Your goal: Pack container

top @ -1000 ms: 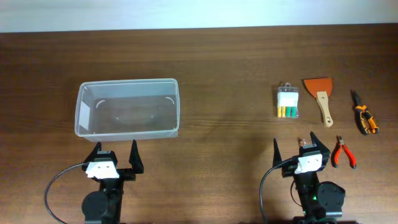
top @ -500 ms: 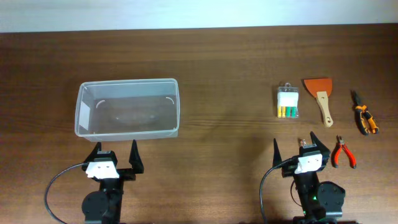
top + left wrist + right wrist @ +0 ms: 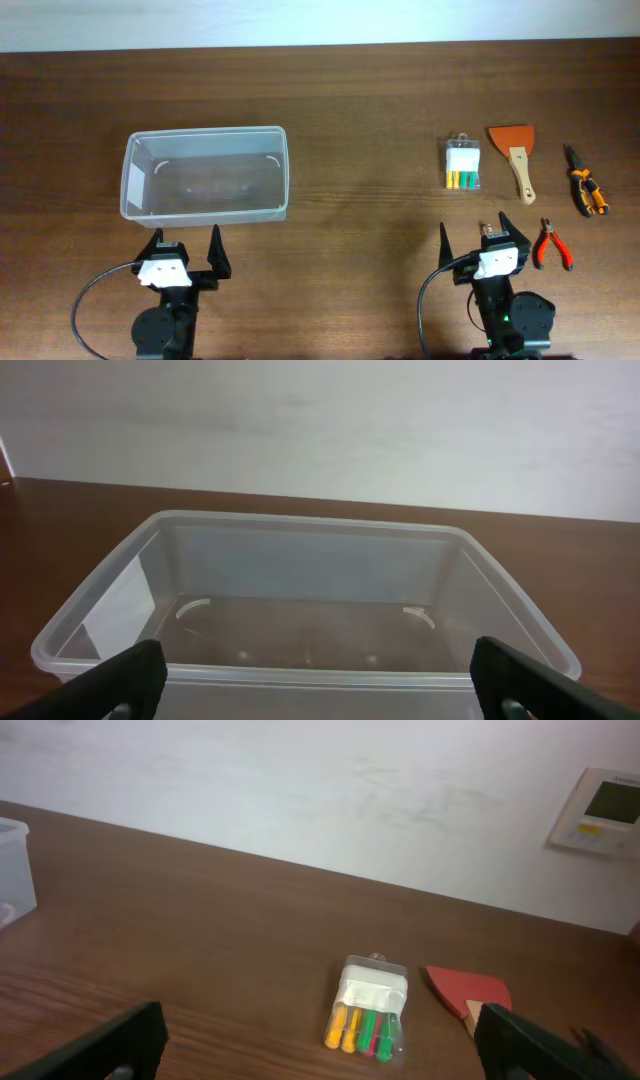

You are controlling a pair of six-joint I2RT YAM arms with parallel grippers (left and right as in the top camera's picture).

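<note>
The clear rectangular container (image 3: 205, 185) stands empty on the left of the wooden table; in the left wrist view the container (image 3: 300, 610) fills the frame just beyond my fingers. My left gripper (image 3: 183, 240) rests open right in front of its near wall, nothing between the fingertips (image 3: 130, 675). My right gripper (image 3: 473, 232) is open too, near the table's front edge, with nothing held. Beyond it lie a small clear pack of yellow and green pieces (image 3: 462, 164), (image 3: 367, 1010), an orange scraper (image 3: 514, 150), red pliers (image 3: 552, 244) and orange-handled cutters (image 3: 586, 188).
A white wall runs along the table's far edge. In the right wrist view a thermostat panel (image 3: 606, 808) hangs on that wall. Bare wood lies between the container and the tools on the right.
</note>
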